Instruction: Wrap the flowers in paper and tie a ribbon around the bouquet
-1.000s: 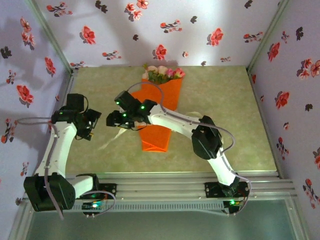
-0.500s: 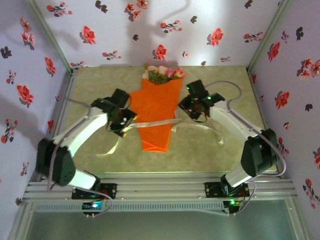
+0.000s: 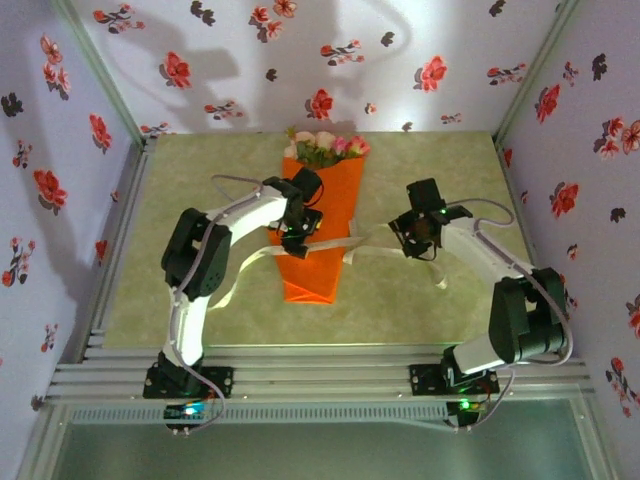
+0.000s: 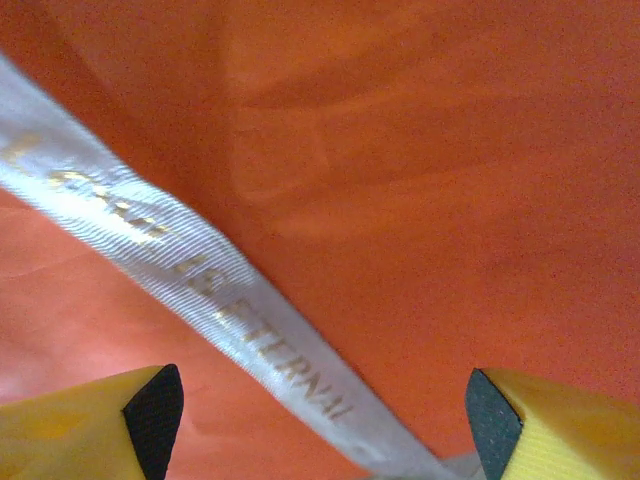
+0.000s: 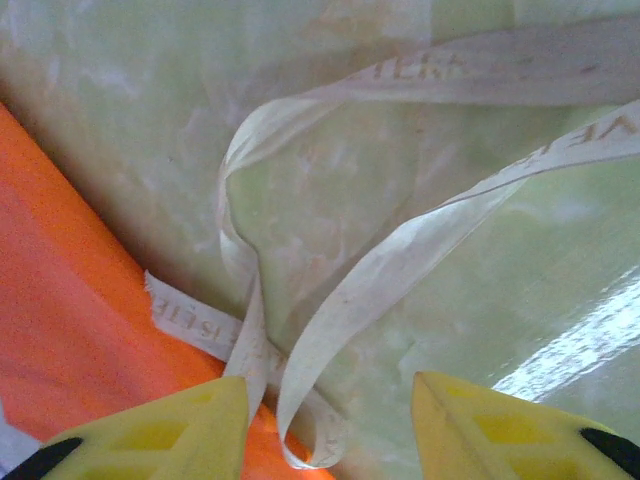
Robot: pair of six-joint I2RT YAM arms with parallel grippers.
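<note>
Bouquet (image 3: 340, 205) is wrapped, but the ribbon (image 4: 200, 290) lies untied beneath the spread left claw (image 4: 320, 410) and spread right claw (image 5: 330, 420).

We see a pale green marbled tabletop (image 5: 120, 110) spreading out beyond the right gripper's fingers (image 5: 480, 420), with a white streak of glare (image 5: 570, 350) just above the finger on the right of that view. Far beyond the fingers stand lilac walls (image 3: 400, 40) printed with red flowers (image 3: 433, 72). Behind them a ribbed metal rail (image 3: 320, 380) runs along the near edge.
</note>
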